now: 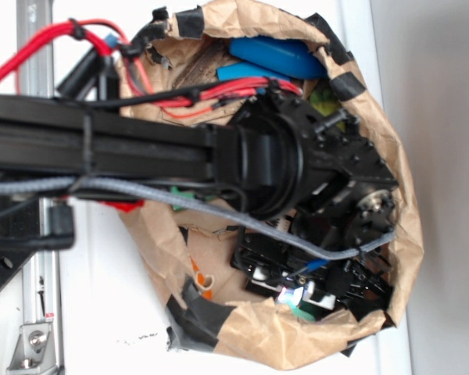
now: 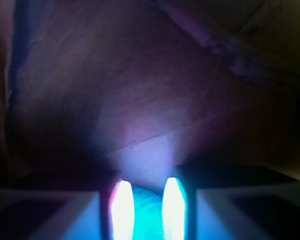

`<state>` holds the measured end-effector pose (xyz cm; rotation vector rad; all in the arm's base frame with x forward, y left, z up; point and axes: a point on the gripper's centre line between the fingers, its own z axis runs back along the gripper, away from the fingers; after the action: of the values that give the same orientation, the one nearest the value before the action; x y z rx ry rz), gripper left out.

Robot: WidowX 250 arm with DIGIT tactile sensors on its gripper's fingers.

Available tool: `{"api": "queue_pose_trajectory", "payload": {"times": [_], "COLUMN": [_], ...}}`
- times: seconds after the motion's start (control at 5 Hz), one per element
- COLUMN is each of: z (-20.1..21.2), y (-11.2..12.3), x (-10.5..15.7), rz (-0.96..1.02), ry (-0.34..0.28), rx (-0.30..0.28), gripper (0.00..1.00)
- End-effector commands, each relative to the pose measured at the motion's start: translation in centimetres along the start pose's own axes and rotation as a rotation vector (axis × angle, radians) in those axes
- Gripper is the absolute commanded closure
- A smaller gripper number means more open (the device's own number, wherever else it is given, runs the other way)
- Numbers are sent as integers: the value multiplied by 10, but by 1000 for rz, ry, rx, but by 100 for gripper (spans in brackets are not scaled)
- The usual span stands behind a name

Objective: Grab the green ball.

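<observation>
Your black robot arm reaches from nine o'clock across the white worktop into the crumpled brown paper bag patched with black tape, and its hand is buried low in the bag, toward five o'clock of the exterior view, where a small glow marks its lit fingertips. From the wrist view, the two glowing white fingertips stand close to each other at six o'clock, and a smooth teal-green ball sits directly between them, filling the gap; the fingertips appear to touch it on both sides. Glare washes out the contact edges, so you should treat the grip as probable rather than proven: in my judgement the hand is clamped on the ball. Beyond the fingertips lies only the creased brown paper of the bag's inner wall, dimly lit. In the exterior view the ball itself is hidden behind the arm; a sliver of green at five o'clock near the glow cannot be identified. Flat blue pieces lie in the bag at twelve o'clock, well apart from the hand. Progress: reach and closure look done. What remains is to lift clear of the bag and confirm the ball comes with it; it has not been raised.
</observation>
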<state>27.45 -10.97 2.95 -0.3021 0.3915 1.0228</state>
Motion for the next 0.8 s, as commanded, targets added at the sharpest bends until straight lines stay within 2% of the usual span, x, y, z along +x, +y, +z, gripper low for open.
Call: {"api": "queue_pose_trajectory", "payload": {"times": [0.0,0.2,0.4,0.6], "z": [58,111,145,142], "y": [30,52,68,66], "x": [-1,9,13,19], "rz": [-176,-260,-273,-263], "ry": [-236,-434,-528,-488], "rx": [-29,13,-18,-14], "gripper": [100,100,100,0]}}
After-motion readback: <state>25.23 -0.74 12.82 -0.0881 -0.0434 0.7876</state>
